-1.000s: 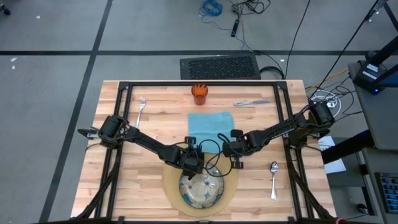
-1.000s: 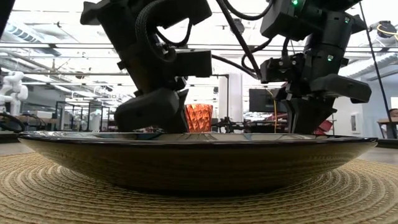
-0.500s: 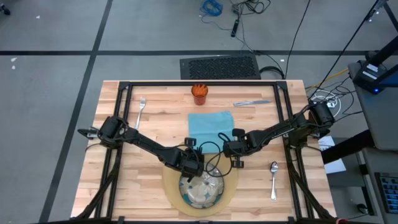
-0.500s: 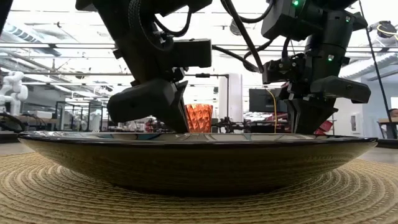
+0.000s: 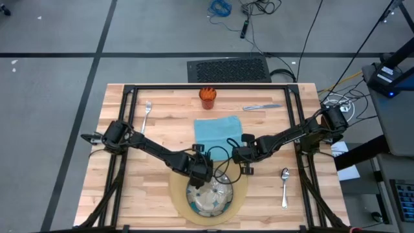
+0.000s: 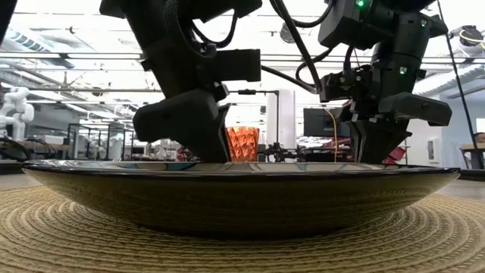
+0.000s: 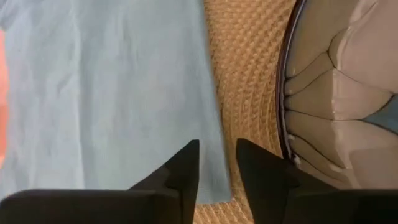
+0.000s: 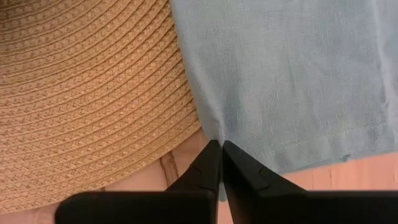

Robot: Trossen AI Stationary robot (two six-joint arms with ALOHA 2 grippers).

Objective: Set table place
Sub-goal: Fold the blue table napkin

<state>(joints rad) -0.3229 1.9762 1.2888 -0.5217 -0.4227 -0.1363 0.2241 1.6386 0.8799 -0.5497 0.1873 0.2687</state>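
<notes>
- We see the left gripper (image 7: pixel 216 163) with fingers slightly apart, holding nothing, over the napkin (image 7: pixel 106 93) edge beside the dish (image 7: pixel 336 93).
- Our right gripper (image 8: pixel 220 163) is closed, pinching the napkin's corner by the mat (image 8: pixel 87 93) at the table's (image 5: pixel 129 200) middle.

One camera looked straight down on the whole table (image 5: pixel 162 129), one sat low right by the dish (image 6: pixel 242 193), and both wrist cameras looked closely at the napkin (image 7: pixel 106 93) and mat (image 8: pixel 87 93).
</notes>
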